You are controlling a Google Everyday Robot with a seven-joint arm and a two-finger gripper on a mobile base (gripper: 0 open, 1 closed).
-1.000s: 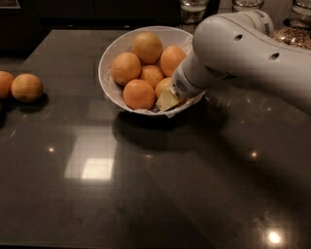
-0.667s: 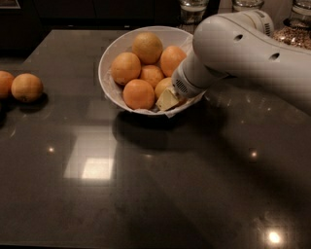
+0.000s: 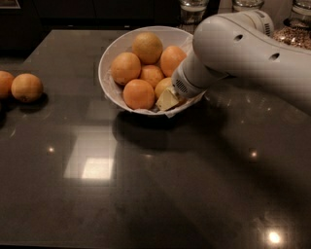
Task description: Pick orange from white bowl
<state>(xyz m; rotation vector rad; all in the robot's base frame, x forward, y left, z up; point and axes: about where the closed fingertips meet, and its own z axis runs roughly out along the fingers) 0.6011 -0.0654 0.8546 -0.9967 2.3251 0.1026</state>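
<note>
The white bowl stands at the back middle of the dark table and holds several oranges on a crinkled white liner. The palest, most yellowish orange lies at the far side on top. A deeper orange fruit lies at the near rim. My gripper reaches down from the right into the bowl's near right side, against a partly hidden orange. The white arm covers the bowl's right rim.
Two loose oranges lie on the table at the far left edge. Glass jars stand behind the bowl at the back right. The dark glossy table stretches towards the front.
</note>
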